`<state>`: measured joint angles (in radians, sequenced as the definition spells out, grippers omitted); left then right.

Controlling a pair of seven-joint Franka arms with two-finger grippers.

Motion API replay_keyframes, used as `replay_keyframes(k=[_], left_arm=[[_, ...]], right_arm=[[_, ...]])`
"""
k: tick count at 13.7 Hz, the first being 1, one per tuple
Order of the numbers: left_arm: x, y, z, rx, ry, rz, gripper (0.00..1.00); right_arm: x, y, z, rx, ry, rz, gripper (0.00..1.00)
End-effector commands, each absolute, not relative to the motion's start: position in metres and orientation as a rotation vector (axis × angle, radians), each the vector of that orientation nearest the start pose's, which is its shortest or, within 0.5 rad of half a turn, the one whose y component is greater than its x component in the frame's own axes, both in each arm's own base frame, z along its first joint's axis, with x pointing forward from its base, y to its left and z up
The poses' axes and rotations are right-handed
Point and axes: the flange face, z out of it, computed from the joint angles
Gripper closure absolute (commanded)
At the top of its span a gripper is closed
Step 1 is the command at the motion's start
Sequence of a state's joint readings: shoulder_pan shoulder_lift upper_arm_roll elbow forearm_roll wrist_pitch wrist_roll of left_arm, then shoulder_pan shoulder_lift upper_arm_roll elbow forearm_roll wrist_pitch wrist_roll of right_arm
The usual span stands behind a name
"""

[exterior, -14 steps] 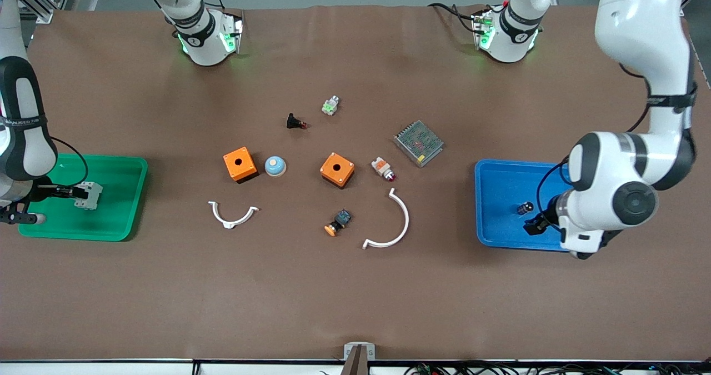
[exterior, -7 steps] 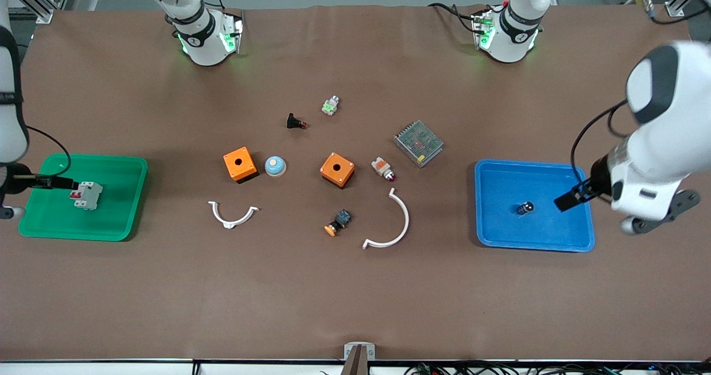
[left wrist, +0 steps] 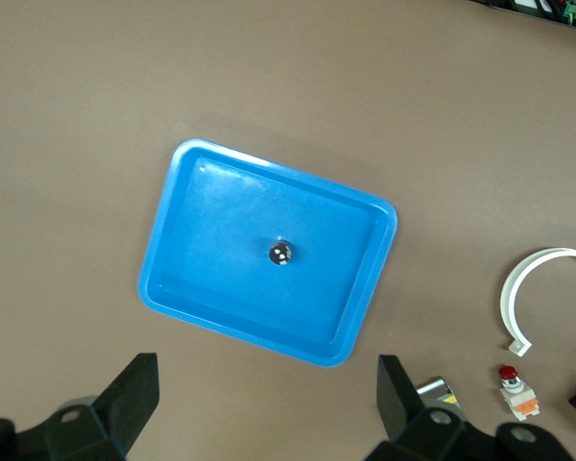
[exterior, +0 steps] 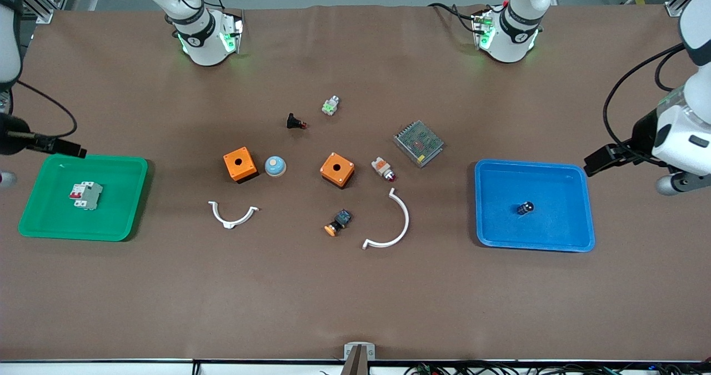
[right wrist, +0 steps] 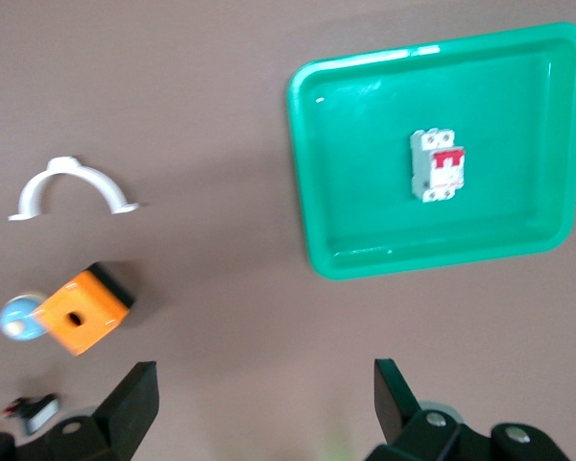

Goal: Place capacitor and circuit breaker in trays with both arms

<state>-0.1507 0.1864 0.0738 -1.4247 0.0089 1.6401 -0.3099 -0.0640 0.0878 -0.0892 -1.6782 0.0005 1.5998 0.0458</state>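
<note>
The capacitor (exterior: 525, 208), a tiny dark cylinder with a lighter cap, stands in the blue tray (exterior: 577, 236); it also shows in the left wrist view (left wrist: 280, 254). The white-grey circuit breaker (exterior: 85, 195) with red levers lies in the green tray (exterior: 119, 228); it also shows in the right wrist view (right wrist: 437, 165). My left gripper (exterior: 597, 163) is open and empty, raised over the table by the blue tray's corner; in its wrist view (left wrist: 267, 396) the jaws stand wide apart. My right gripper (exterior: 69, 148) is open and empty, raised over the green tray's edge (right wrist: 261, 396).
Mid-table lie two orange boxes (exterior: 240, 164) (exterior: 337, 169), a blue dome (exterior: 275, 166), a metal mesh unit (exterior: 419, 143), a white-and-orange part with red tip (exterior: 382, 169), a black part with orange cap (exterior: 338, 222), two white curved clamps (exterior: 232, 215) (exterior: 391, 223), and small parts (exterior: 295, 122) (exterior: 330, 106).
Both grippers have let go and risen away from their trays, the left off the capacitor, the right off the circuit breaker. Both parts stay in their trays.
</note>
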Motion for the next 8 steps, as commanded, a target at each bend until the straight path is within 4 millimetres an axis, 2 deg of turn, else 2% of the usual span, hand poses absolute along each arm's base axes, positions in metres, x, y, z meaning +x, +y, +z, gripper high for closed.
replay_keyframes(k=[1, 4, 6, 8], left_arm=[[0.611, -0.037, 0.612, -3.113, -0.261, -0.099, 0.0], [0.589, -0.029, 0.654, -3.133, -0.237, -0.199, 0.0], [0.582, -0.032, 0.653, -3.14, -0.22, -0.126, 0.0], [0.573, -0.031, 0.663, -3.144, -0.206, -0.135, 0.0]], right_arm=[[0.538, -0.053, 0.561, -3.109, 0.321, 0.214, 0.0], [0.531, -0.052, 0.586, -3.101, 0.304, 0.163, 0.0], [0.531, -0.054, 0.608, -3.102, 0.31, 0.118, 0.0], [0.532, -0.059, 0.629, -3.104, 0.326, 0.06, 0.0]])
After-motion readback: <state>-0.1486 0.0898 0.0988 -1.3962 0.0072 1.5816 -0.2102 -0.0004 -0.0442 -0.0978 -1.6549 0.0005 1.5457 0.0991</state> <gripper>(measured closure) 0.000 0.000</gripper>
